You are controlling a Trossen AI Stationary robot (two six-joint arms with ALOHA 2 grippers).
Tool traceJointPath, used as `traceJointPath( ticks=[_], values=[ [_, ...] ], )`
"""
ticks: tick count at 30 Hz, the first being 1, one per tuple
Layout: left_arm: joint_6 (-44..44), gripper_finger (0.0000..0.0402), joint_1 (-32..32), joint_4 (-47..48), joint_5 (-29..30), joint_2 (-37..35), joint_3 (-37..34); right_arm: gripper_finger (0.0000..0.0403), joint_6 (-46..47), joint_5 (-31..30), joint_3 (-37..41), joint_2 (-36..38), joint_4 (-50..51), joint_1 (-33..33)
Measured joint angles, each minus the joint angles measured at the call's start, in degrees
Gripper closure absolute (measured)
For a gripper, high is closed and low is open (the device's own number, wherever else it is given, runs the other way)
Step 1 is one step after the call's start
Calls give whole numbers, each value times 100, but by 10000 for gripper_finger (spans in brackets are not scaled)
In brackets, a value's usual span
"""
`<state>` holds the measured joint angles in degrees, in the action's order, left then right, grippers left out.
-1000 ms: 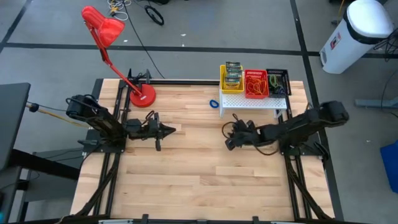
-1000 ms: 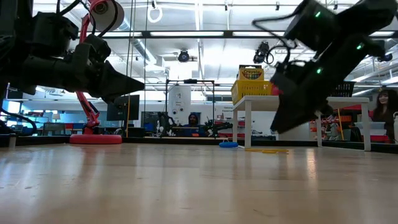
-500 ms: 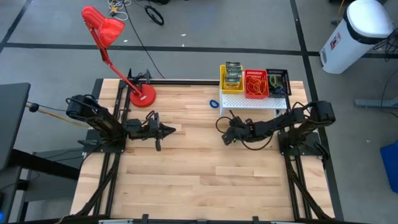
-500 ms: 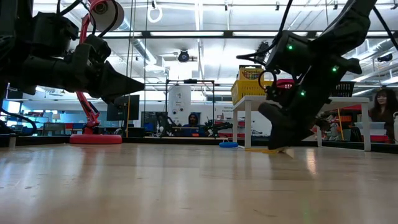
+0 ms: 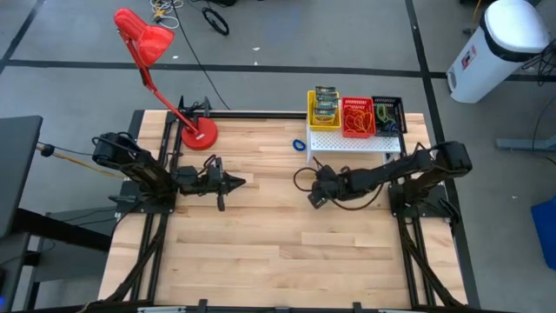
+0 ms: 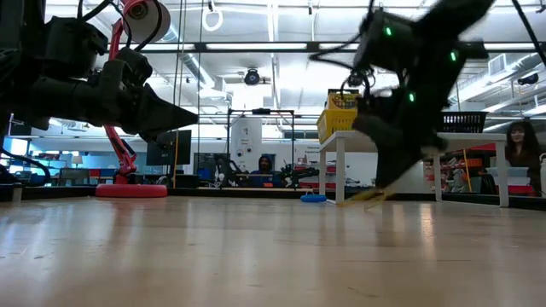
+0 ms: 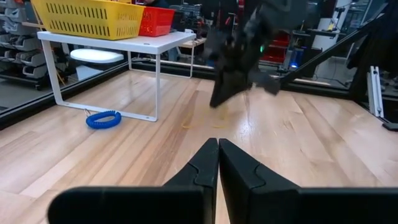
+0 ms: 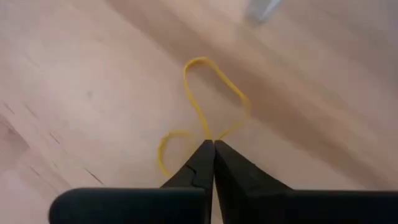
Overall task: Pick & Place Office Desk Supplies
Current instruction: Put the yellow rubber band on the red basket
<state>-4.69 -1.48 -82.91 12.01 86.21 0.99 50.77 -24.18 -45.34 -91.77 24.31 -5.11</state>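
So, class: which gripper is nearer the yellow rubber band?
Right. The right gripper is shut on the yellow rubber band, pinching it. The left gripper waits shut, well away across the table.

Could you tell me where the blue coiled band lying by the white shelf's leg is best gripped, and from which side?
Probably from straight above, pinching across one side of the blue coiled band. It lies flat on the table as a low ring, so only its rim offers a grip. Coming in from the open table side should keep the fingers away from the white shelf leg beside it.
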Motion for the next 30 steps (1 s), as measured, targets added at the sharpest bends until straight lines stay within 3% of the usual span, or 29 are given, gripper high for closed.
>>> traceJointPath(
  ticks=[6, 17, 23, 30],
  values=[
    [-1, 381, 1, 53, 0, -1, 4, 397, 252, -468, -1345, 148, 2159, -336],
    [-2, 381, 0, 42, -3, -2, 4, 400, 1332, -1994, -3871, 232, 6580, -471],
    [-2, 381, 0, 37, -2, 0, 4, 401, 567, -2639, -4492, 619, 6530, 48],
    [-2, 381, 0, 37, -7, -2, 4, 401, -439, -3064, -4525, 847, 6566, 1401]
  ],
)
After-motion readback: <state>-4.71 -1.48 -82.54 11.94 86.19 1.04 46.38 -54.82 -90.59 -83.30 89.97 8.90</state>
